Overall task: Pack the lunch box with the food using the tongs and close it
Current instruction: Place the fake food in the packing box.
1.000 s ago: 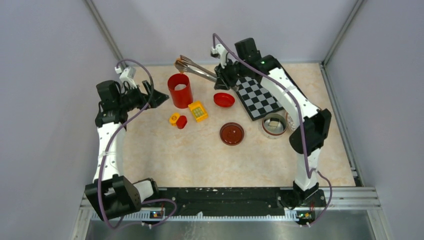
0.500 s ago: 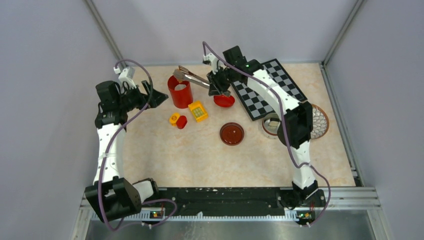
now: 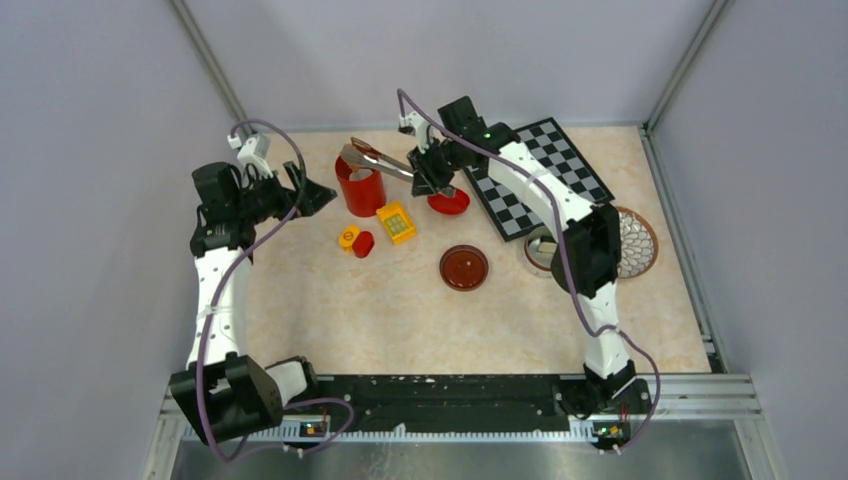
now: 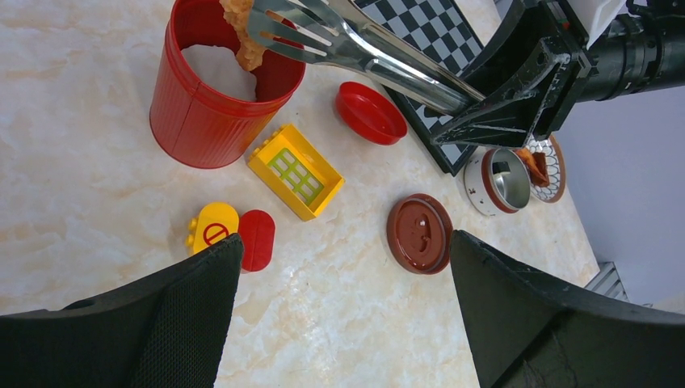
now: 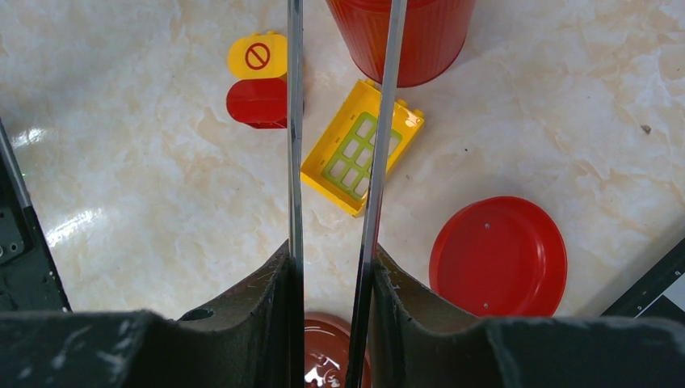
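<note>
My right gripper [image 3: 425,172] [image 5: 331,259] is shut on the silver tongs [image 3: 380,158] [image 4: 380,61] [image 5: 295,121], squeezing both arms. The tongs' tips pinch an orange-brown piece of food [image 4: 242,36] over the mouth of the red cup [image 3: 360,185] [image 4: 210,97]. The lunch box [image 3: 542,252] [image 4: 501,179], steel with a reddish rim, stands uncovered at the right, partly behind my right arm. Another orange piece of food [image 4: 535,166] lies on the patterned plate [image 3: 635,240] beside it. At the far left my left gripper [image 3: 312,190] [image 4: 343,241] hangs open and holds nothing.
A brown round lid [image 3: 464,268] [image 4: 420,234] lies mid-table. A red bowl [image 3: 448,201] [image 5: 498,255] sits beside the chessboard [image 3: 530,180]. A yellow window block [image 3: 396,222] [image 5: 362,158] and small yellow and red blocks [image 3: 356,241] [image 4: 234,234] lie near the cup.
My right arm has swung left and nearer with the tongs, bringing their tips over the red cup and uncovering the patterned plate. The left arm has not moved.
</note>
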Motion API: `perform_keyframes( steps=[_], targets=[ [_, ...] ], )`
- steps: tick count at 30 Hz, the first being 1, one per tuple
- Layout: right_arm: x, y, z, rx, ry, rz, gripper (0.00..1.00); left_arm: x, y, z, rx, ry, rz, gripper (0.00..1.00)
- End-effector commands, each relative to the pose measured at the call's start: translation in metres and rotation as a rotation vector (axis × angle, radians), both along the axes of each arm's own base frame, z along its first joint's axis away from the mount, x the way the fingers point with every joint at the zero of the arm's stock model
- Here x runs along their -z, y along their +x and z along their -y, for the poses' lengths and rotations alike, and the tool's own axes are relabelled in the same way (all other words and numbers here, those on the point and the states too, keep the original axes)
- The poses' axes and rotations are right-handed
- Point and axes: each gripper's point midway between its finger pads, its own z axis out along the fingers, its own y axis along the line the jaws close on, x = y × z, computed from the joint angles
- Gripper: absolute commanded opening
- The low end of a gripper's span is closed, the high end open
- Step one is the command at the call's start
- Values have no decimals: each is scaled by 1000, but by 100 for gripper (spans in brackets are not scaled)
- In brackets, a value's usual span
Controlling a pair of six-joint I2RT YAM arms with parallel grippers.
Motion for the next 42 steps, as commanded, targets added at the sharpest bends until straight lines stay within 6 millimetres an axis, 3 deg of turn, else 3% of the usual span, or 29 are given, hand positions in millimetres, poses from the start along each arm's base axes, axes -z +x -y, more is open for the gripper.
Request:
perform_keyframes(
  steps=[1, 8, 16, 26, 30, 36, 42],
  targets=[
    [-4, 4, -12, -4, 29, 30, 23, -9, 0, -3, -10, 28, 53, 99],
    [2, 4, -9, 1, 14, 23, 24, -9, 0, -3, -9, 30, 54, 99],
    [0, 2, -9, 0, 14, 22, 34, -6, 2, -4, -12, 31, 47, 99],
    [-15, -1, -6, -7, 24, 40, 41, -6, 3, -4, -7, 23, 40, 99],
    [-33, -4, -2, -3, 42, 61, 40, -6, 2, -4, -5, 30, 45, 99],
    [-63, -9, 30, 35, 88, 53, 40, -11, 6, -13, -16, 115, 69, 99],
    [-78, -10, 96, 126, 98, 33, 40, 0, 10, -12, 36, 166, 23, 99]
  ],
)
